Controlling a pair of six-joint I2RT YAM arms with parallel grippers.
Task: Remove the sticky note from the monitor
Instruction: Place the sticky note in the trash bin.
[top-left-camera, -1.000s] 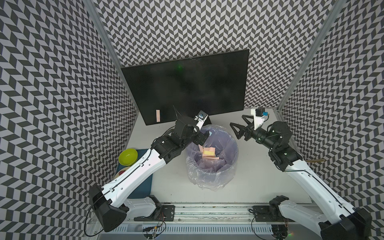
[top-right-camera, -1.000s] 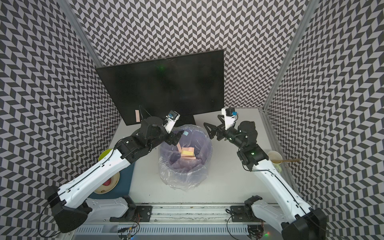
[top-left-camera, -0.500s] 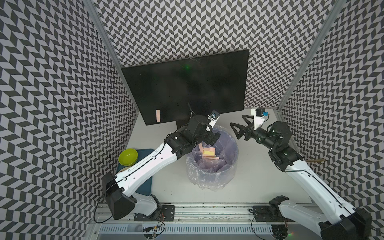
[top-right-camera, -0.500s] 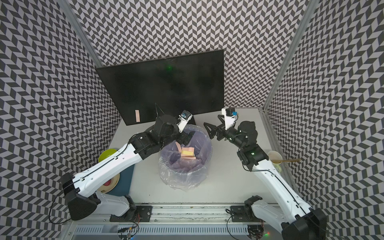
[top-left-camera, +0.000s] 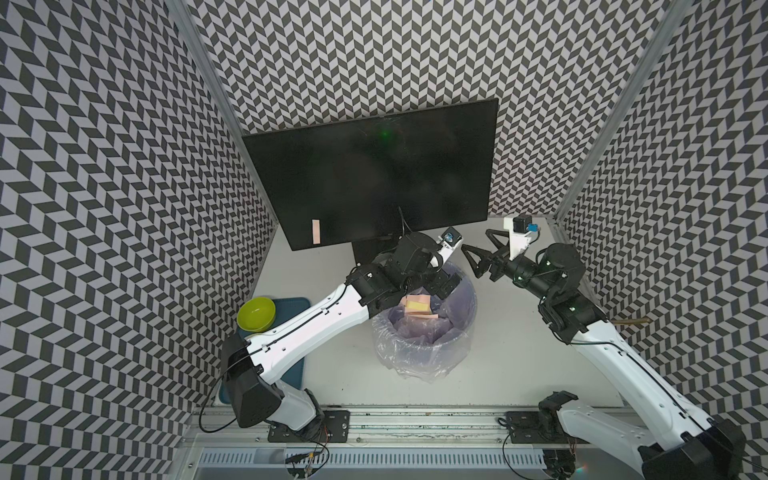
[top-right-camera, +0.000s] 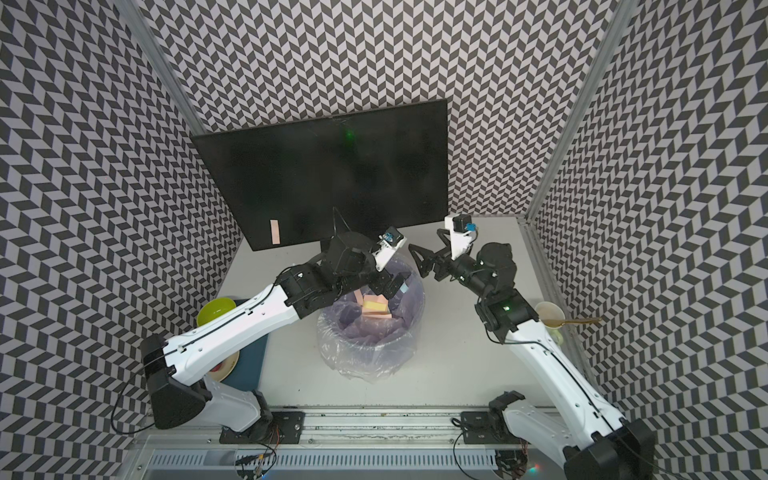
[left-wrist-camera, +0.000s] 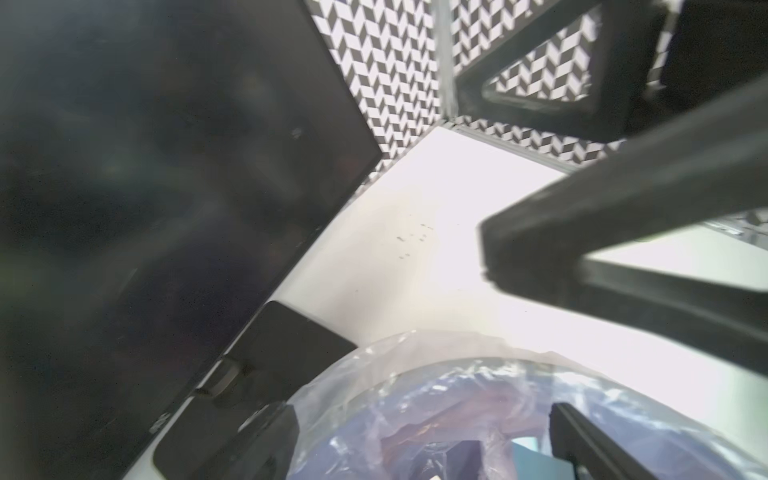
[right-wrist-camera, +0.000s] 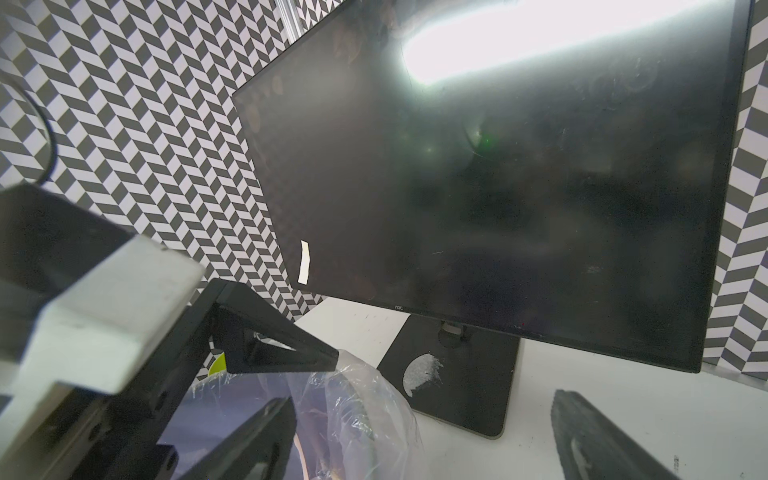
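Note:
The black monitor (top-left-camera: 374, 178) (top-right-camera: 328, 178) (right-wrist-camera: 498, 187) stands at the back of the table. A pale pink sticky note (top-left-camera: 316, 231) (top-right-camera: 274, 232) (right-wrist-camera: 304, 262) is stuck low on the screen's left side. My left gripper (top-left-camera: 438, 286) (top-right-camera: 386, 284) (left-wrist-camera: 419, 449) hangs open over the far part of a bag-lined bin (top-left-camera: 424, 357) (top-right-camera: 374, 353). Nothing sits between its fingers. A light-blue slip (top-right-camera: 404, 286) shows beside one finger; whether they touch I cannot tell. My right gripper (top-left-camera: 476, 239) (top-right-camera: 423, 239) (right-wrist-camera: 424, 440) is open and empty, just right of the bin's far rim.
Pink and yellow notes (top-left-camera: 417, 305) (top-right-camera: 376, 307) lie in the bin. The monitor's stand base (right-wrist-camera: 457, 374) sits just behind the bin. A green bowl (top-left-camera: 256, 313) rests on a blue board (top-left-camera: 291, 303) at the left. A cup with a spoon (top-right-camera: 548, 318) stands by the right wall.
My left arm has swung right, from the bin's left rim to over its far part, and its jaws have widened a little. The right arm has not moved.

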